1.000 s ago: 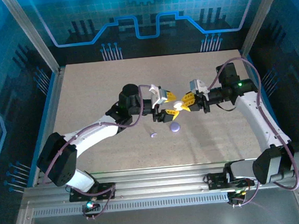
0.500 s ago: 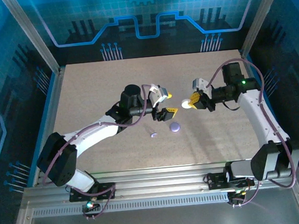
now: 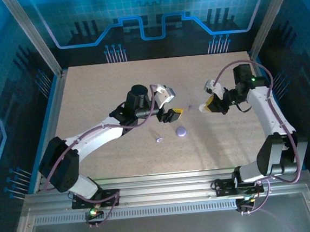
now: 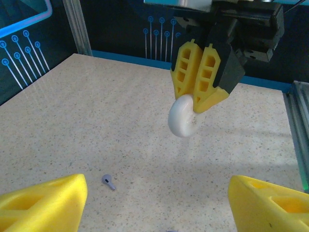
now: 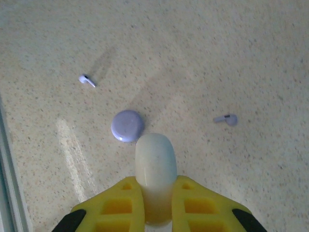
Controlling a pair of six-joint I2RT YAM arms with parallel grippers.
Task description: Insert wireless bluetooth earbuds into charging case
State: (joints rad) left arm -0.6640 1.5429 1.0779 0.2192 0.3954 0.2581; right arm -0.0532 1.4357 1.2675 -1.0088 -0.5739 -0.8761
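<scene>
Pinching the off-white case half (image 5: 155,159) edge-on, the right gripper (image 5: 155,203) wants a firm, level hold, I'd say. The left gripper (image 4: 154,208) stands spread and empty. On the table (image 5: 241,48) below lie the lavender case half (image 5: 127,126) and, on either side of it, one earbud (image 5: 87,80) and a second earbud (image 5: 226,119), all clear of the fingers.

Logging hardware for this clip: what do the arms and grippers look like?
The left arm and right arm have white links, black joints and looping mauve cables. Their fingers are blocky yellow plastic with lattice cut-outs. A green light glows on the right arm.
</scene>
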